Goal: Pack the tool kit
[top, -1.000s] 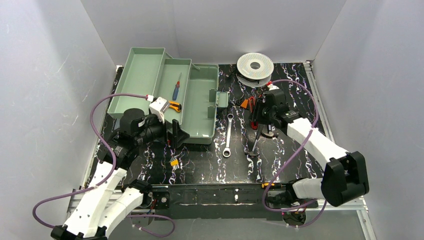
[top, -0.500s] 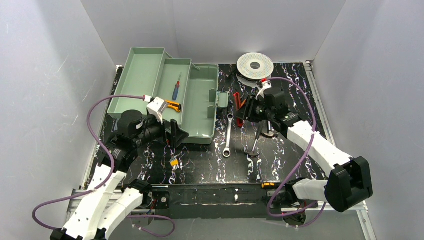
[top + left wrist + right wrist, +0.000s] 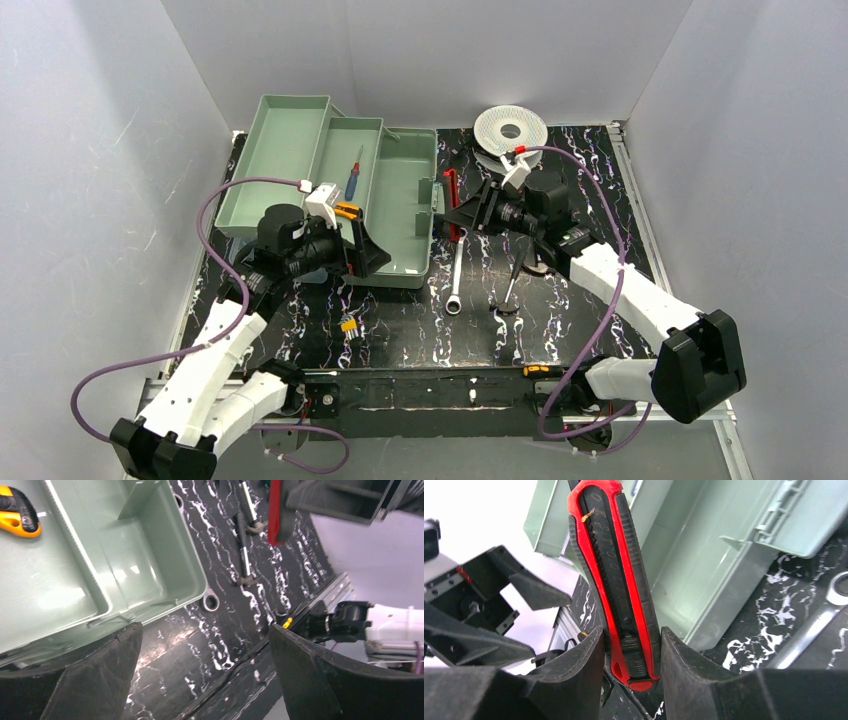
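Observation:
The green toolbox [image 3: 400, 200] lies open at the back left, with a screwdriver [image 3: 354, 172] and a yellow knife [image 3: 348, 210] in its tray. My right gripper [image 3: 462, 214] is shut on a red and black utility knife [image 3: 452, 200] and holds it in the air just right of the box's right wall; the right wrist view shows the knife [image 3: 616, 575] clamped between the fingers. My left gripper [image 3: 362, 252] is open and empty above the box's front edge [image 3: 145, 612]. A ratchet wrench [image 3: 456, 270] lies on the mat.
A white spool [image 3: 510, 132] stands at the back. A dark tool [image 3: 512, 280] and a small round part [image 3: 538, 266] lie right of the wrench. A small yellow connector [image 3: 349, 325] lies on the mat near the front left. Grey walls enclose the table.
My right gripper has carried the red knife leftward, from the mat's middle right toward the toolbox. My left gripper has stayed roughly in place over the box's front edge.

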`<action>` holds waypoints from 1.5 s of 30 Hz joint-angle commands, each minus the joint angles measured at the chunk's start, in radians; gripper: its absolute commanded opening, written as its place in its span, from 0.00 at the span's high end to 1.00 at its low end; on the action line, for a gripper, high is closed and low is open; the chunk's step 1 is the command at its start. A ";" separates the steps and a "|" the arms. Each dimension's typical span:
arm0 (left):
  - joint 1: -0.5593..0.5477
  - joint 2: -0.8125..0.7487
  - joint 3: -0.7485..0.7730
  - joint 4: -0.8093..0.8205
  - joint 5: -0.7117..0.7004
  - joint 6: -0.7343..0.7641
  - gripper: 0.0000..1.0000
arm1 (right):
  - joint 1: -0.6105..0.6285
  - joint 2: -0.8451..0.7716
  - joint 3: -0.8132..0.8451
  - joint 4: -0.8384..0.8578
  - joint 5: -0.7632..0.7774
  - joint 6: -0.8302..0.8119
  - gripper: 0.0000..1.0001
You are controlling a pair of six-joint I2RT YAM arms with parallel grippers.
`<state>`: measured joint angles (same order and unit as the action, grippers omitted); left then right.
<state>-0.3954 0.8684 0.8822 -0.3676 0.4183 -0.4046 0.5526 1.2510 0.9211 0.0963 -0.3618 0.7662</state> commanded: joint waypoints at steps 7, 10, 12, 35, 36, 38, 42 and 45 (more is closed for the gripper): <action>-0.083 0.116 0.085 0.240 -0.043 -0.201 0.10 | 0.119 -0.039 0.012 0.068 0.071 -0.091 0.93; -0.122 0.169 0.114 0.258 -0.075 -0.193 0.12 | 0.147 -0.040 0.014 0.074 0.074 -0.106 0.93; -0.140 0.190 0.125 0.270 -0.100 -0.185 0.14 | 0.165 -0.045 0.012 0.076 0.084 -0.117 0.93; -0.180 0.257 0.151 0.314 -0.169 -0.161 0.99 | 0.260 0.007 0.044 0.092 0.096 -0.134 0.87; -0.180 0.250 0.152 0.306 -0.175 -0.154 1.00 | 0.260 0.007 0.045 0.092 0.095 -0.134 0.79; -0.180 0.234 0.159 0.268 -0.205 -0.124 1.00 | 0.260 -0.001 0.034 0.092 0.105 -0.133 0.56; -0.179 0.198 0.225 0.127 -0.319 -0.043 1.00 | 0.260 -0.054 -0.006 0.097 0.167 -0.143 0.33; -0.177 0.214 0.368 -0.074 -0.487 0.060 1.00 | 0.260 -0.103 -0.034 0.079 0.231 -0.161 0.27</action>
<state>-0.5789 1.1198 1.0714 -0.2256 0.1539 -0.4904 0.8093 1.2346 0.9112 0.1246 -0.2131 0.6392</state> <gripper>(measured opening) 0.171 0.708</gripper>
